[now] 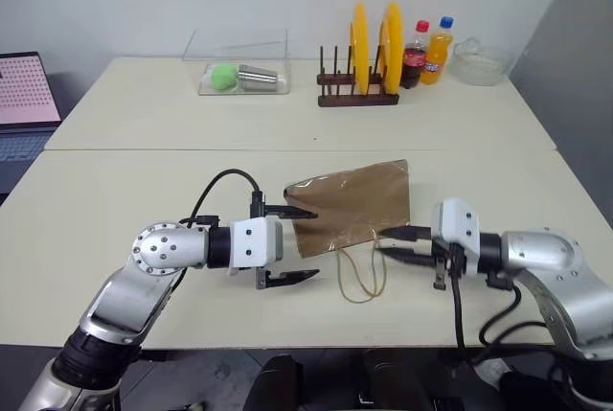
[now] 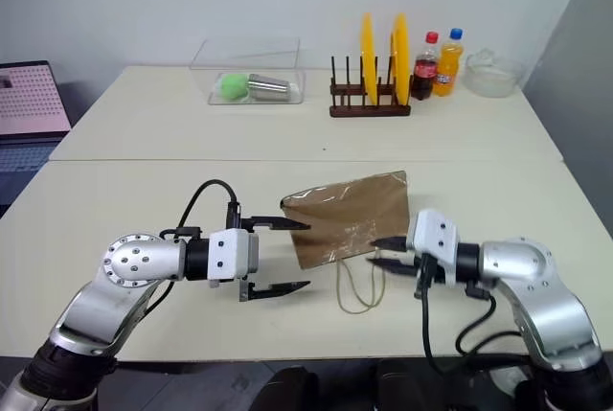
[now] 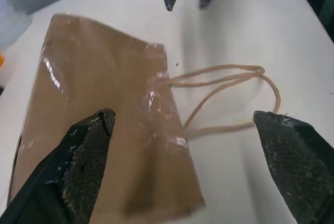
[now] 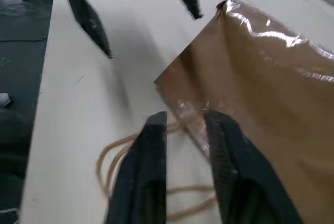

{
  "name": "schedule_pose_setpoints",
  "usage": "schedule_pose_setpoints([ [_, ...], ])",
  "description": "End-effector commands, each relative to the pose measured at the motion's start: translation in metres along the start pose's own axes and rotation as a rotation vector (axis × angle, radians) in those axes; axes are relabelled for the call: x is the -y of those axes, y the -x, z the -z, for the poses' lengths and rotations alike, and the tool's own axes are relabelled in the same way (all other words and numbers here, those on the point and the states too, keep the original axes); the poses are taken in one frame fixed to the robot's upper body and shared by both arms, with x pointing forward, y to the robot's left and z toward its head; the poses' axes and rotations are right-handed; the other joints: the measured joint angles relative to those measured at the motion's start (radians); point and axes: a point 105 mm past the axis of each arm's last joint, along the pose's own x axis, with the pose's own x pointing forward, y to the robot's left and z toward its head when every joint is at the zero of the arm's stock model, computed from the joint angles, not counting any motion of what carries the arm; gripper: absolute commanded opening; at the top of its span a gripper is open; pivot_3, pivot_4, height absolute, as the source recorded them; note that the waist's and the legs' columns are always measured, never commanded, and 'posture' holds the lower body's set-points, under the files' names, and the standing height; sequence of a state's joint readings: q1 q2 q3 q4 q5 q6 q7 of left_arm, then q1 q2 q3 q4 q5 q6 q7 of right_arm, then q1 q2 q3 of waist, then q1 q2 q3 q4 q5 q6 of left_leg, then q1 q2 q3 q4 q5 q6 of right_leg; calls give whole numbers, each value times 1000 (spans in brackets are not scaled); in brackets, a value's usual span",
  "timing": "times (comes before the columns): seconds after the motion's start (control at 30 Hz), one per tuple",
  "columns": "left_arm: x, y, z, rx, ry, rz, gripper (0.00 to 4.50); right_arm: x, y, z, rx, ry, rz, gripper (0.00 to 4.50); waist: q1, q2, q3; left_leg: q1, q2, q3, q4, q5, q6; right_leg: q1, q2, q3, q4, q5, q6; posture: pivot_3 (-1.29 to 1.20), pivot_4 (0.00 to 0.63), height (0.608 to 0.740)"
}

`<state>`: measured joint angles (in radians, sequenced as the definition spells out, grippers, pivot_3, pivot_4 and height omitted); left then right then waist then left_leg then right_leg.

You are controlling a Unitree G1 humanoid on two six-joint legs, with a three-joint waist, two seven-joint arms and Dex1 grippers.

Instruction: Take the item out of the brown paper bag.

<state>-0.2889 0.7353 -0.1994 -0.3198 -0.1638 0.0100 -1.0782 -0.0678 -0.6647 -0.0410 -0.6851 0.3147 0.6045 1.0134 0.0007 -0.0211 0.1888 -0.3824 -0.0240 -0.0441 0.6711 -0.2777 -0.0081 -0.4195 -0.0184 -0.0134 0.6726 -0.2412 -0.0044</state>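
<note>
The cream table (image 1: 115,210) spans the scene. At its middle the brown paper bag (image 1: 356,205) lies flat and creased, its open end toward six o'clock, with its thin tan loop handles (image 1: 361,275) trailing on the tabletop from that edge. The item cannot be seen; whether it is inside the bag cannot be told.

At twelve o'clock from the bag, on the far table, a wooden rack (image 1: 356,95) holds two upright yellow plates (image 1: 374,47). At eleven o'clock sits a clear box (image 1: 241,64) with a green ball (image 1: 223,75) and a metal cup (image 1: 257,77) inside. At one o'clock stand a cola bottle (image 1: 415,55) and an orange soda bottle (image 1: 437,50), beside a glass bowl (image 1: 479,61).

The left gripper (image 1: 293,243) reaches in from nine o'clock, fingers spread wide around the bag's near corner, holding nothing. The right gripper (image 1: 400,243) comes from three o'clock, fingers a little apart, at the bag's open edge just above the handles; whether they touch the paper is unclear.
</note>
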Motion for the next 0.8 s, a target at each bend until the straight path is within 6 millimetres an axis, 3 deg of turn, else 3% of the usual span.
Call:
schedule_pose_setpoints([
  [0.03,3,-14,-2,21,-106,53,4500,-16,7,-18,36,-29,36,2631,-2,0,0,0,0,0,0,0,0,0,0,0,0,0,0,0,150,740],
  [0.07,5,-22,0,29,-135,72,4500,-20,8,-18,29,-47,39,2973,-3,0,0,0,0,0,0,0,0,0,0,0,0,0,0,0,150,740],
  [0.43,5,-79,9,94,-311,182,4500,-37,13,-18,-2,-135,129,2973,-1,-2,-1,-1,0,0,1,0,0,1,1,0,-1,0,1,0,150,740],
  [0.53,13,-92,9,122,-363,237,3956,-37,16,-16,-10,-144,157,3001,0,-2,-1,-1,0,0,0,0,0,1,1,0,-1,0,2,0,150,740],
  [0.67,20,-102,8,148,-397,272,2661,-36,18,-14,-25,-141,175,3001,-1,-3,-1,-1,0,0,1,0,0,1,1,0,-1,0,2,0,150,740],
  [0.8,1,-106,-2,195,-365,180,1263,-38,19,-12,-42,-137,172,3001,-1,-3,-1,-1,0,0,1,0,0,1,1,0,-1,0,2,0,150,740],
])
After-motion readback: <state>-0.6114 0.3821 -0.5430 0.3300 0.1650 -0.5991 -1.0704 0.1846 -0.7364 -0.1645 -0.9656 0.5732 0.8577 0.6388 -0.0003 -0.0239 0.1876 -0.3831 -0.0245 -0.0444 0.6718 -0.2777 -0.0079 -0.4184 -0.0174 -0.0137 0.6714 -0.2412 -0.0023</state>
